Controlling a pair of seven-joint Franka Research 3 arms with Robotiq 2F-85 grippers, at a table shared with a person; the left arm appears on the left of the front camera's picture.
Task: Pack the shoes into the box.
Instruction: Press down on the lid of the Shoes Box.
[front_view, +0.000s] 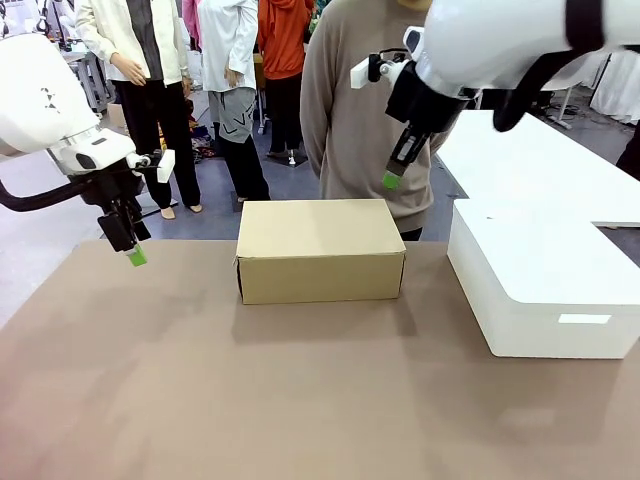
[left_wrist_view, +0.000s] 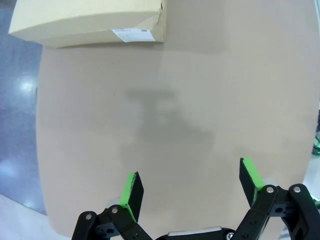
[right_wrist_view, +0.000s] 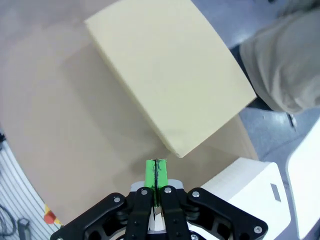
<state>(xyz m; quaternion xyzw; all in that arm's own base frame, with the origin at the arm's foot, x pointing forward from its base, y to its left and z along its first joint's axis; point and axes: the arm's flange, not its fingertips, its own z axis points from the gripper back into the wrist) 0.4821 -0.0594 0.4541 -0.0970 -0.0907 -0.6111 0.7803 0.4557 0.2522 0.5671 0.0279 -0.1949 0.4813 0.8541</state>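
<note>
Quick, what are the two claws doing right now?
Left claw: open, holding nothing.
Right claw: closed, holding nothing.

We cannot see inside the closed box (front_view: 320, 250); its small label (left_wrist_view: 132, 34) prints too fine to read, and the person (front_view: 365, 120) is cut off at the top edge.

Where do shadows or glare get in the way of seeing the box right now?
Front view: the box is evenly lit, soft shadow at its base. Left wrist view: a faint shadow blotch on the table, floor glare at the left edge. Right wrist view: lid bright but readable.
</note>
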